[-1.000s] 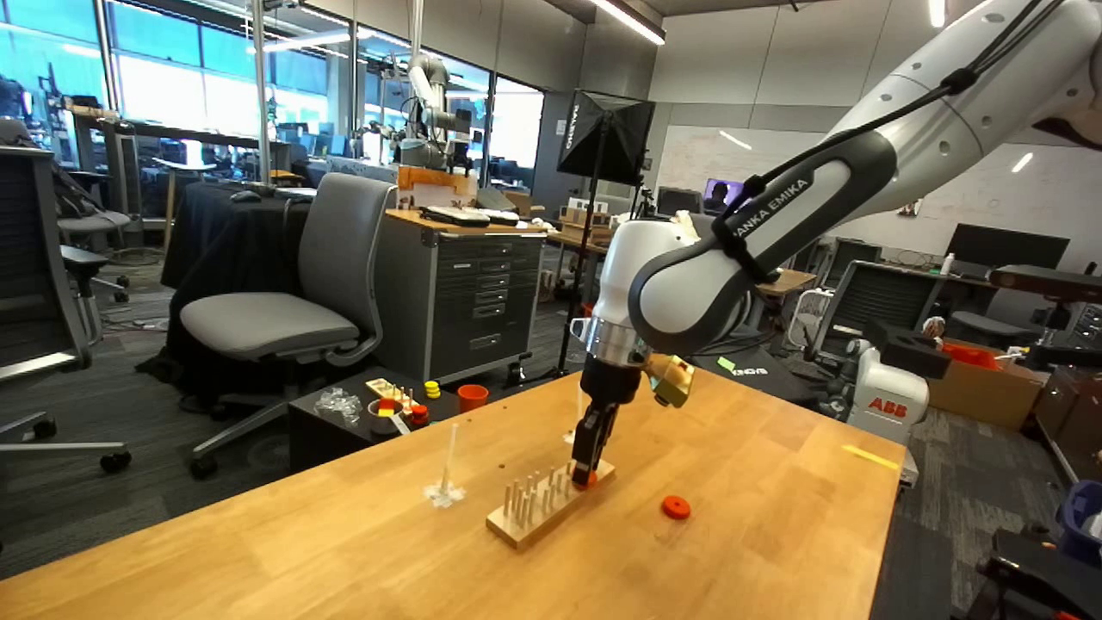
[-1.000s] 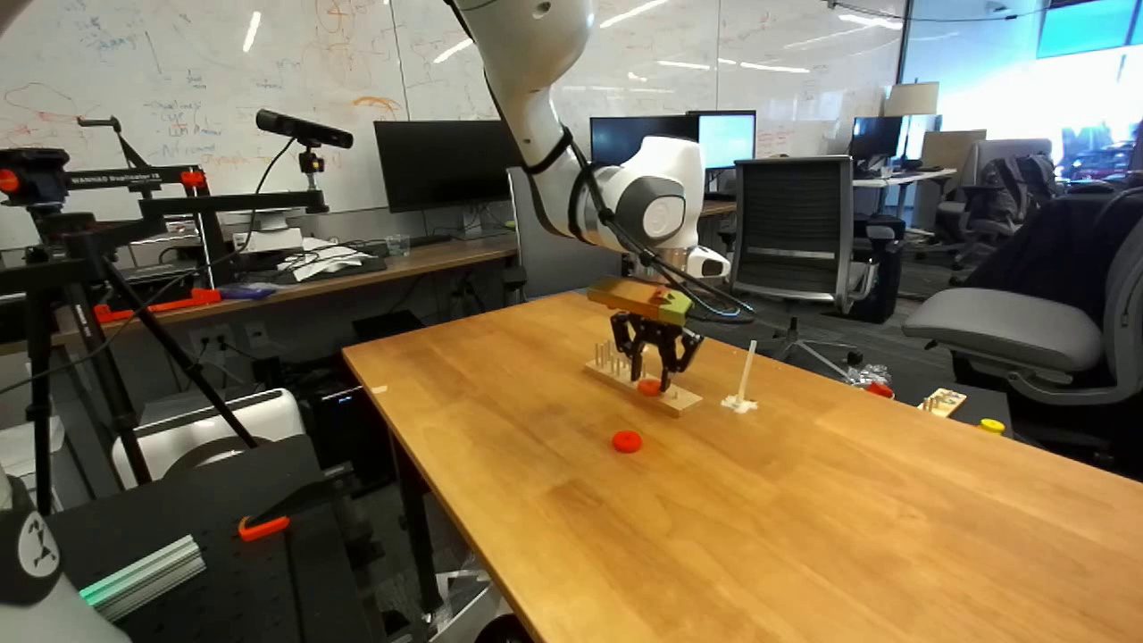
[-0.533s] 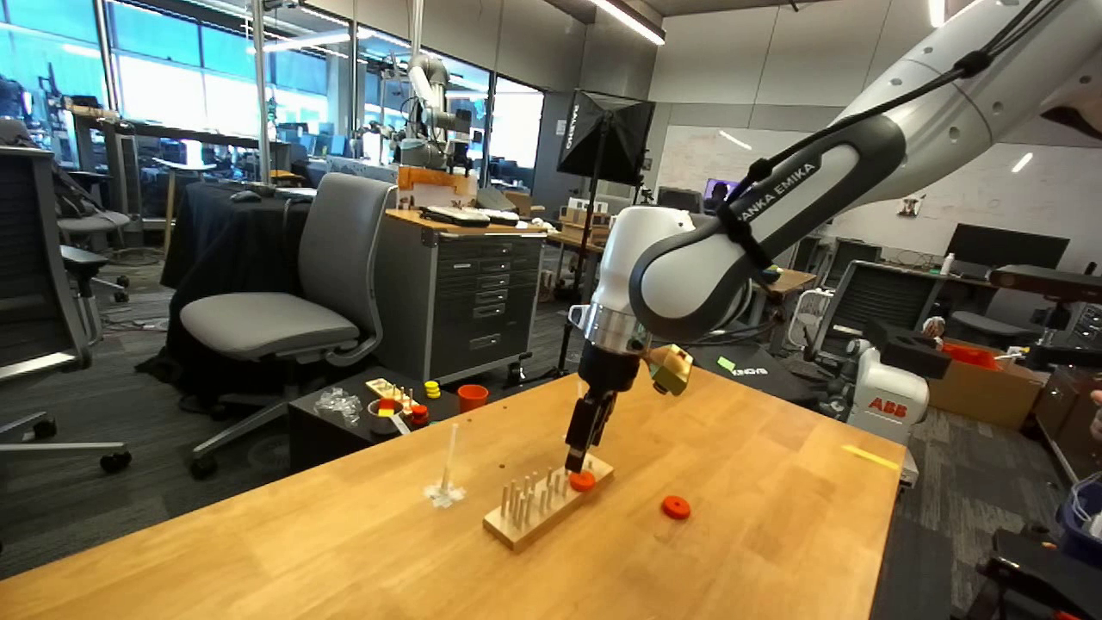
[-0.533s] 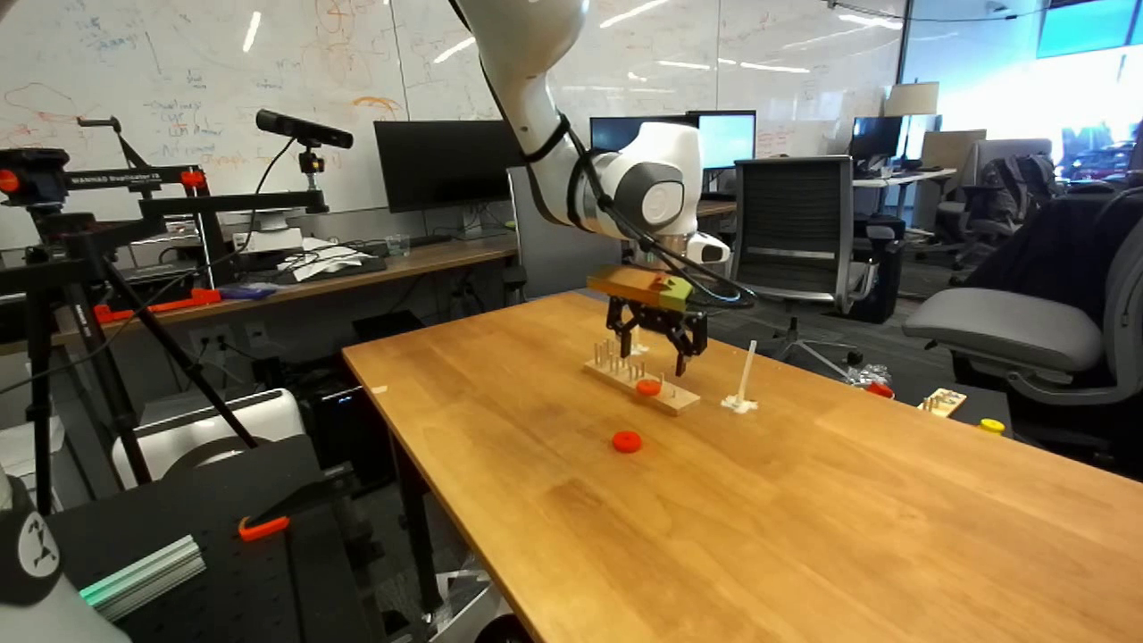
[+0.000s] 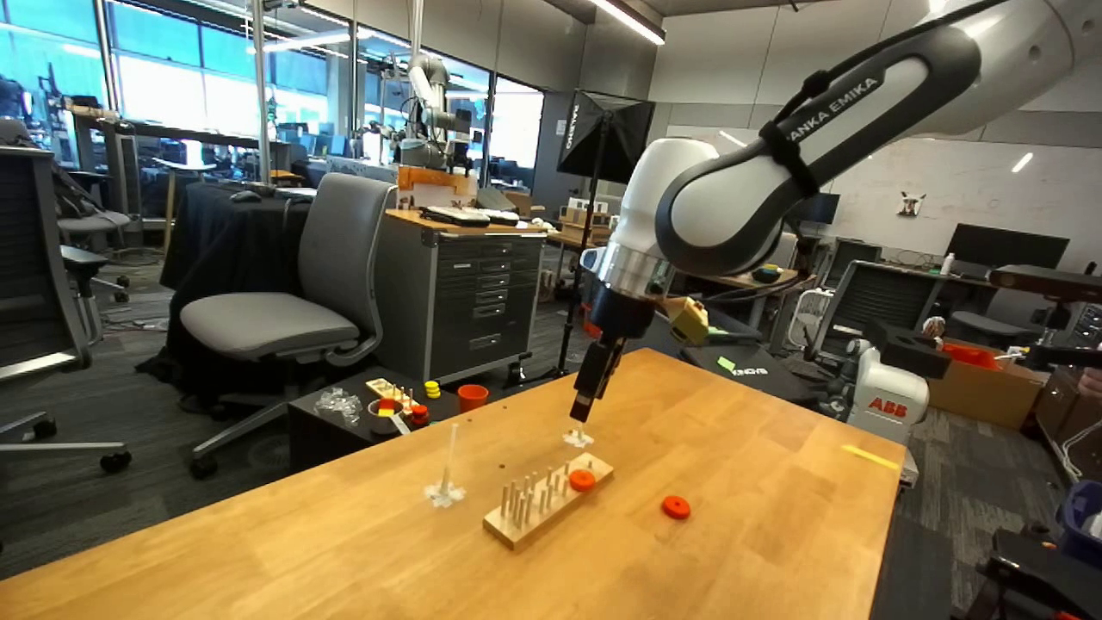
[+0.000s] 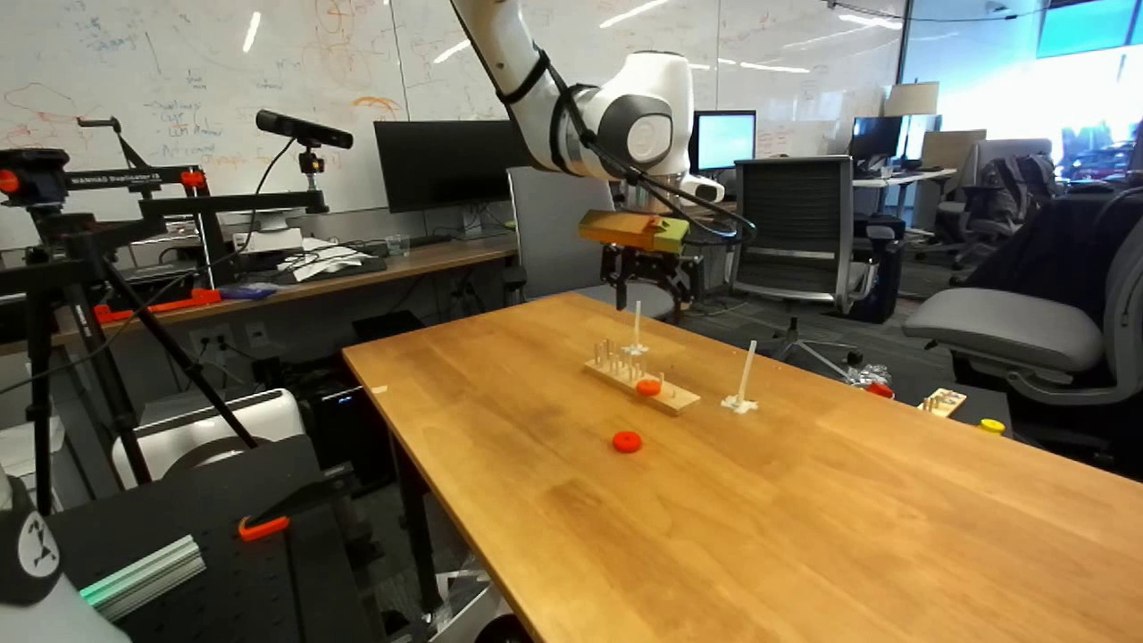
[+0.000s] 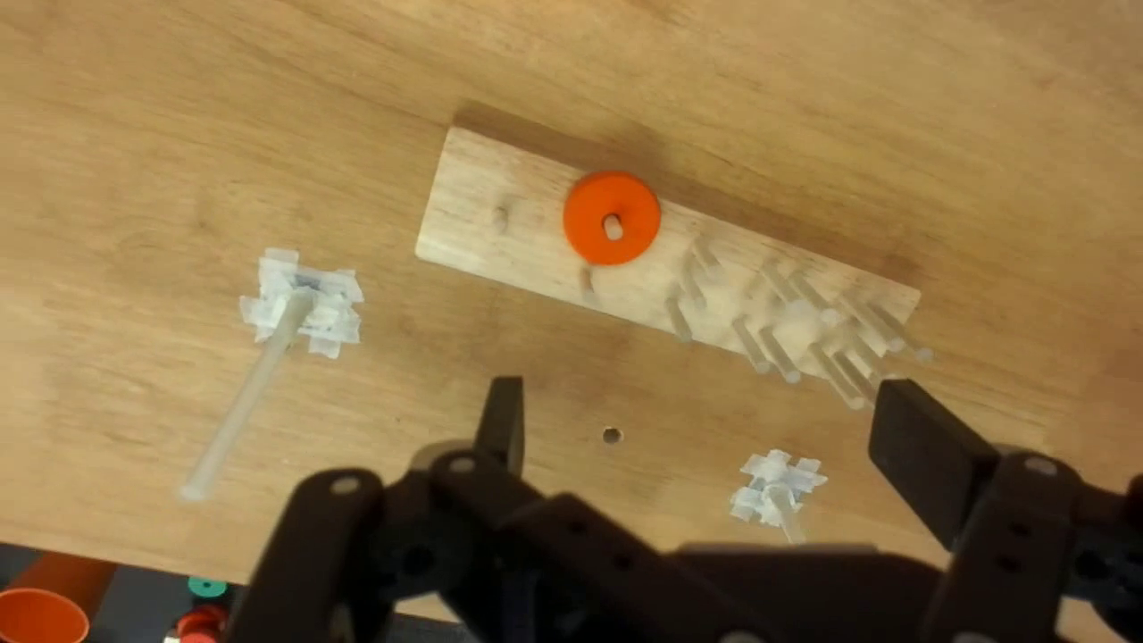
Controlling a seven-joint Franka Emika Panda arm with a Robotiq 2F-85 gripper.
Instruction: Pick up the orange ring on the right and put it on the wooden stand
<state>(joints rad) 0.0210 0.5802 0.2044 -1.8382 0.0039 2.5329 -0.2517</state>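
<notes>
now, nearest in the wrist view, the pincer (image 7: 701, 415) is held well above the table (image 5: 775, 465), its fingers (image 7: 933, 455) spread wide apart; between them a small dark hole (image 7: 612, 436) in the table is seen. lower down, the wooden stand (image 7: 536, 232) is laid flat on the table, and on it an orange ring (image 5: 582, 481) is seated around a peg (image 7: 613, 228), toward the end where the pegs are sparser. in both exterior views a look-alike ring (image 5: 675, 514) is shown lying flat on the table, near the stand but apart from it. two slim rods (image 7: 249, 394) are stood near one long side of the stand, white patches (image 7: 337, 313) being stuck about their feet. past the table's edge, an orange cup (image 5: 472, 398) and a clump of clear plastic (image 5: 338, 406) are seen. farther back, a grey chair (image 5: 344, 241) and a drawer cabinet (image 5: 461, 327) are seen, then bright windows (image 5: 159, 95).
</notes>
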